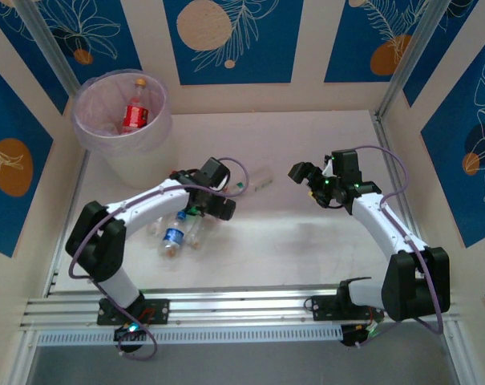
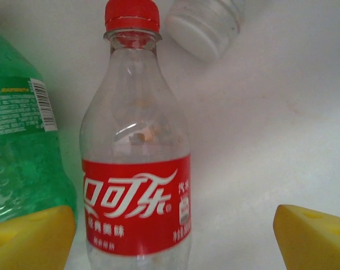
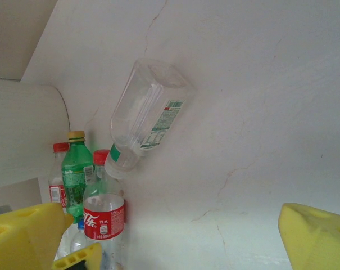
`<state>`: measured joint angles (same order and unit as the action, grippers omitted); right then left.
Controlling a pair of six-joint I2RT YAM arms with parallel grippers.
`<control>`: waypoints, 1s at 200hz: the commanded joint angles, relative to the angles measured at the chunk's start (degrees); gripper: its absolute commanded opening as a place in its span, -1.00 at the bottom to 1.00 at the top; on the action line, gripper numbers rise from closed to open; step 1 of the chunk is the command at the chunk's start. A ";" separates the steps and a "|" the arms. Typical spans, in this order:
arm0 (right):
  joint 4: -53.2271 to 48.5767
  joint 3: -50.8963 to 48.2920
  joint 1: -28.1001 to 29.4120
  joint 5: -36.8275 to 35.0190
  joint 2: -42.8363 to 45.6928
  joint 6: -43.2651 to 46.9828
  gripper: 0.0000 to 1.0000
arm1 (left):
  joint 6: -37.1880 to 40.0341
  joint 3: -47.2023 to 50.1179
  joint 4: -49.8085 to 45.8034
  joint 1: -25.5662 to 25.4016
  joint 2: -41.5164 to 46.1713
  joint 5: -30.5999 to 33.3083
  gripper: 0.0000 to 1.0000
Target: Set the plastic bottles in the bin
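In the left wrist view a clear bottle with a red label and red cap (image 2: 137, 185) lies between my open left gripper (image 2: 172, 242), close to the left yellow pad (image 2: 32, 239) and well apart from the right one. A green bottle (image 2: 21, 146) lies to its left and a white-capped clear bottle (image 2: 203, 25) beyond it. From above, the left gripper (image 1: 220, 206) hovers over this cluster, with a blue-labelled bottle (image 1: 174, 237) under the arm. The bin (image 1: 90, 132) stands far left and holds a red-labelled bottle (image 1: 135, 113). My right gripper (image 1: 304, 181) is open and holds nothing.
The right wrist view shows the white-capped clear bottle (image 3: 150, 118) lying on the table, with the green bottle (image 3: 77, 174) and red-labelled bottle (image 3: 104, 216) behind it. Patterned walls enclose the table on three sides. An aluminium rail (image 1: 242, 305) runs along the near edge.
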<state>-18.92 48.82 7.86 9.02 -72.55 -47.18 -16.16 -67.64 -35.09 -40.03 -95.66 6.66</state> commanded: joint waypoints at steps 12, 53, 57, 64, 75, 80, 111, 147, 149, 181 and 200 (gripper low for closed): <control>-0.65 0.33 -0.32 0.48 1.27 0.38 0.95 | -3.22 1.89 4.14 -0.31 -3.81 1.81 0.86; -0.43 0.30 -0.42 1.19 0.80 0.66 0.95 | -4.70 2.37 6.02 -0.27 -6.11 2.48 0.86; -0.35 0.32 -0.42 1.32 0.71 0.54 0.95 | -4.73 2.41 6.03 -0.29 -6.46 2.49 0.86; -0.25 0.33 -0.43 1.58 0.58 0.46 0.95 | -4.75 2.33 6.07 -0.31 -7.02 2.49 0.86; 0.01 0.35 -0.39 1.84 0.44 0.43 0.95 | -4.71 2.25 6.30 -0.31 -7.75 2.53 0.86; 0.02 0.33 -0.38 1.88 0.40 0.42 0.95 | -4.62 2.15 6.41 -0.31 -8.06 2.64 0.86; -0.11 0.32 -0.34 1.97 0.54 0.65 0.95 | -4.68 1.74 6.70 -0.31 -9.28 2.66 0.79; -0.02 0.00 -0.31 2.15 0.75 0.65 0.95 | -4.47 1.11 5.75 -0.27 -8.37 2.57 0.50; 0.01 -0.03 -0.37 2.19 0.79 0.65 0.95 | -4.49 1.10 5.61 -0.28 -8.22 2.57 0.48; 0.55 -0.14 -0.22 2.58 0.49 0.38 0.95 | -4.40 0.37 4.17 -0.28 -5.42 1.92 0.37; 0.88 -0.12 -0.04 2.76 0.05 0.30 0.94 | -4.34 -0.25 3.37 -0.34 -3.52 1.27 0.34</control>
<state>-18.63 48.80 7.75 10.00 -72.55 -47.00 -20.56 -65.73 -29.65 -40.03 -103.42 8.21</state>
